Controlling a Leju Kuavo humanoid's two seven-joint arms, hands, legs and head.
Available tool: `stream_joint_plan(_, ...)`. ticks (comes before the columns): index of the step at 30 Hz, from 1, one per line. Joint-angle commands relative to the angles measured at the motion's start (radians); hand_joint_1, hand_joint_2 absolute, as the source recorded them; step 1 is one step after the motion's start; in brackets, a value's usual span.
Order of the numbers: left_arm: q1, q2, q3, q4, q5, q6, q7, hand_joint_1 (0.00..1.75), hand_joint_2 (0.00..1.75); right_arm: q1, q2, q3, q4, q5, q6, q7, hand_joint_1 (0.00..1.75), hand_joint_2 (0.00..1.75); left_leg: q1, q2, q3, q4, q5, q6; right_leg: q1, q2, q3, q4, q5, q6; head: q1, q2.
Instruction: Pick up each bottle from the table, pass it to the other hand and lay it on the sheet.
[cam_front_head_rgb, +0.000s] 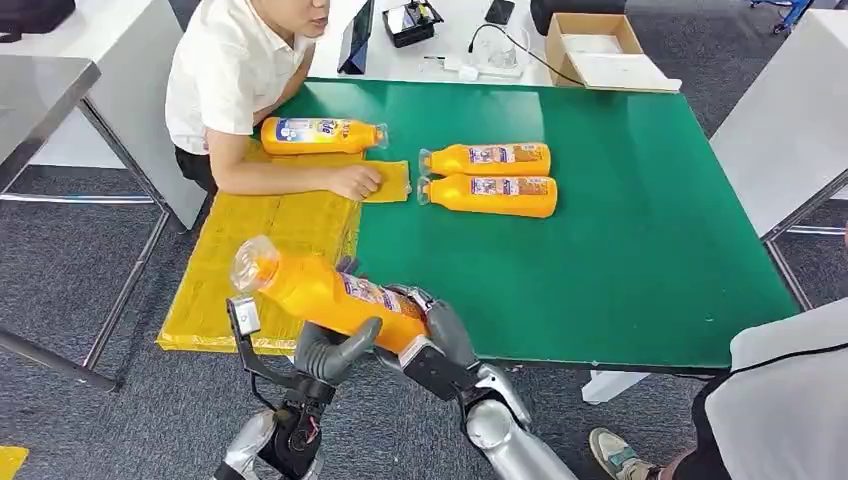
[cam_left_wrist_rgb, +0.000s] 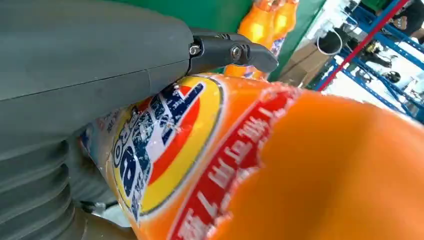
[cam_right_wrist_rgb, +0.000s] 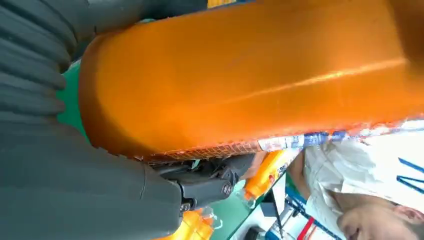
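An orange bottle (cam_front_head_rgb: 320, 292) with a clear cap is held in the air above the table's near edge, cap pointing left over the yellow sheet (cam_front_head_rgb: 270, 250). My left hand (cam_front_head_rgb: 335, 350) wraps its middle from below and my right hand (cam_front_head_rgb: 440, 330) grips its base end. Up close, the bottle's label (cam_left_wrist_rgb: 165, 145) lies under the left hand's fingers (cam_left_wrist_rgb: 230, 50), and its orange body (cam_right_wrist_rgb: 240, 75) sits against the right hand. One bottle (cam_front_head_rgb: 320, 135) lies on the sheet's far end. Two more bottles (cam_front_head_rgb: 487, 158) (cam_front_head_rgb: 490, 194) lie side by side on the green table (cam_front_head_rgb: 620, 230).
A person in a white shirt (cam_front_head_rgb: 225, 80) sits at the sheet's far end, a hand (cam_front_head_rgb: 355, 181) resting on it. Another person (cam_front_head_rgb: 780, 400) stands at the near right. A cardboard box (cam_front_head_rgb: 595, 50) and a tablet (cam_front_head_rgb: 355, 38) lie on the white table beyond.
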Motion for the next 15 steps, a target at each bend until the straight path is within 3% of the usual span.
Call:
stream_joint_plan(1,-0.033,0.007,-0.042,-0.009,-0.046,0.041,-0.059,0.0,1.75,-0.061,0.019,0.092,0.163,-0.033,0.021,0.004,1.75,1.75,0.0,0.001,0.003,0.0,-0.001,-0.001,0.001,0.0,0.003,0.0,-0.001,-0.002,0.0,0.0)
stream_joint_plan(3,-0.033,0.01,-0.051,-0.019,-0.055,0.036,-0.069,0.0,1.75,-0.066,0.021,0.098,0.184,-0.043,0.018,0.003,1.75,1.75,0.0,0.0,0.002,-0.001,0.0,-0.001,0.0,0.0,0.001,0.0,0.0,-0.001,0.0,0.0)
stream_joint_plan(4,-0.034,0.012,-0.053,-0.016,-0.06,0.028,-0.078,0.35,1.75,-0.069,0.022,0.1,0.195,-0.049,0.021,0.002,1.75,1.75,0.001,0.0,0.004,-0.001,-0.001,-0.001,0.001,-0.001,0.004,0.0,-0.001,-0.002,0.0,0.0)
stream_joint_plan(5,-0.035,0.01,-0.052,-0.013,-0.062,0.019,-0.089,1.75,1.75,-0.073,0.023,0.104,0.205,-0.052,0.026,0.001,1.75,1.75,0.001,0.0,0.004,-0.001,-0.001,-0.001,0.001,-0.001,0.004,0.0,-0.001,-0.002,0.0,0.0)
stream_joint_plan(7,-0.031,0.006,-0.047,-0.012,-0.052,0.004,-0.099,1.75,1.75,-0.076,0.024,0.11,0.216,-0.054,0.03,0.001,1.64,1.75,0.0,-0.001,0.004,-0.001,-0.001,-0.001,0.0,-0.001,0.004,0.0,-0.001,-0.002,0.0,0.0)
stream_joint_plan(8,-0.028,0.002,-0.041,-0.013,-0.04,-0.003,-0.101,1.75,1.75,-0.076,0.023,0.115,0.223,-0.054,0.036,0.002,1.48,1.75,0.001,0.0,0.004,-0.001,-0.001,-0.001,0.001,-0.001,0.004,0.0,-0.001,-0.002,0.0,0.0)
stream_joint_plan(11,-0.028,0.002,-0.04,-0.013,-0.039,-0.003,-0.101,1.75,1.75,-0.075,0.023,0.116,0.224,-0.054,0.036,0.002,1.41,1.75,0.001,-0.001,0.003,-0.001,-0.001,-0.001,0.001,-0.002,0.003,-0.001,-0.001,-0.002,0.0,0.0)
stream_joint_plan(12,-0.027,0.0,-0.034,-0.012,-0.03,-0.007,-0.1,1.75,1.75,-0.077,0.023,0.121,0.231,-0.053,0.04,0.003,0.51,1.75,0.0,-0.001,0.002,-0.001,0.0,-0.001,0.0,-0.001,0.002,-0.001,-0.001,-0.001,0.0,0.0)
stream_joint_plan(13,-0.026,-0.005,-0.026,-0.009,-0.012,-0.015,-0.096,1.75,1.75,-0.078,0.023,0.128,0.235,-0.051,0.044,0.003,0.14,1.75,0.001,-0.001,0.004,-0.001,-0.001,-0.001,0.001,-0.002,0.004,0.0,-0.002,-0.002,0.0,0.0)
stream_joint_plan(14,-0.025,-0.01,-0.016,-0.005,0.012,-0.025,-0.088,1.75,1.75,-0.077,0.022,0.134,0.236,-0.046,0.041,0.007,0.0,1.75,0.001,-0.001,0.003,-0.001,0.0,-0.001,0.001,-0.001,0.002,-0.001,-0.001,-0.001,0.0,0.0)
stream_joint_plan(15,-0.026,-0.01,-0.011,-0.002,0.02,-0.027,-0.085,1.75,1.75,-0.076,0.023,0.137,0.238,-0.044,0.037,0.008,0.0,1.75,0.001,-0.001,0.004,-0.001,-0.001,-0.001,0.001,-0.002,0.004,-0.001,-0.001,-0.002,0.0,0.0)
